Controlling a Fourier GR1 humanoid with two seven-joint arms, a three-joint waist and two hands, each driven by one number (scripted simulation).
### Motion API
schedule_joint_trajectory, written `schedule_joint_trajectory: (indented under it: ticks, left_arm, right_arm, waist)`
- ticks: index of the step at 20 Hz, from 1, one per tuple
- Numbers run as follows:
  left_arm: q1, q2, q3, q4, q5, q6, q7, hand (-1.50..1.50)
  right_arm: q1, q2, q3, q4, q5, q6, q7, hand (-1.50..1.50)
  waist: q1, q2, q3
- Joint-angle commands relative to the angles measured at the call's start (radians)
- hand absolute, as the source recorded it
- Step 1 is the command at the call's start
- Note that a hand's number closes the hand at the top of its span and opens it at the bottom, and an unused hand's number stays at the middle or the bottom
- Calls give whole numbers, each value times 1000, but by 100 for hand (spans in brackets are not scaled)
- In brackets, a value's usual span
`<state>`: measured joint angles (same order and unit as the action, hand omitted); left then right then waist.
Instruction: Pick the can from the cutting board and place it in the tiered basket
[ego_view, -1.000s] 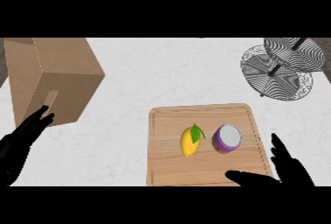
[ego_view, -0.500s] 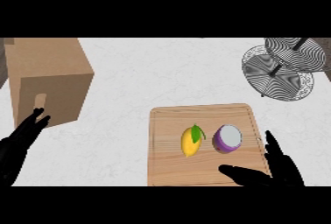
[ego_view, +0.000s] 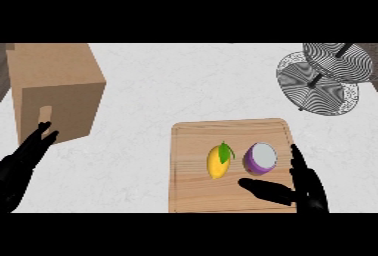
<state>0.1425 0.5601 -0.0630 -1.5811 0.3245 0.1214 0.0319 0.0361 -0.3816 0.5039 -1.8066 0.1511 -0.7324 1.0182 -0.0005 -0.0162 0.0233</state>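
Observation:
A purple can (ego_view: 260, 158) with a pale grey top stands upright on the wooden cutting board (ego_view: 193, 190), right of a yellow lemon (ego_view: 218, 161) with a green leaf. My right hand (ego_view: 301, 185) is open just below and right of the can, its thumb stretched under the can and its fingers up along the can's right side, a small gap between. The tiered basket (ego_view: 327, 77), a striped black-and-white wire stand, sits at the far right of the counter. My left hand (ego_view: 23, 164) rests open at the lower left edge.
A large brown cardboard box (ego_view: 52, 87) with a slot handle stands at the far left, just above my left hand. White marbled counter (ego_view: 184, 85) lies between the box, the board and the basket.
My right hand has moved left and up over the board, closing in on the can. The box has turned slightly and sits further left. The can and lemon have not moved.

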Motion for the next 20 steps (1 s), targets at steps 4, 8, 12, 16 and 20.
schedule_joint_trajectory:
  ticks: [4, 8, 12, 16, 20]
  left_arm:
    - [-29, -23, -1, 149, -4, -8, 64, 0]
    - [-22, -42, -7, 168, -21, -14, 28, 0]
    - [-26, -38, -9, 125, -27, 6, 98, 0]
    - [-13, -24, 19, 159, -11, -43, 62, 0]
    - [-37, -72, -11, 154, -53, -1, 73, 0]
  right_arm:
    - [-67, 71, -6, 112, 12, -4, -1, -150]
    - [-98, 146, 6, 199, 10, -6, -45, -150]
    - [-78, 136, -19, 190, -52, 41, -100, -150]
    - [-143, 131, -2, 185, 63, 9, -120, 150]
    - [-187, 187, -19, 277, 124, -45, -125, 150]
  waist:
    - [-4, 22, -24]
    - [0, 24, -24]
    - [-5, 23, -22]
    - [-5, 20, -24]
    - [-4, 19, -24]
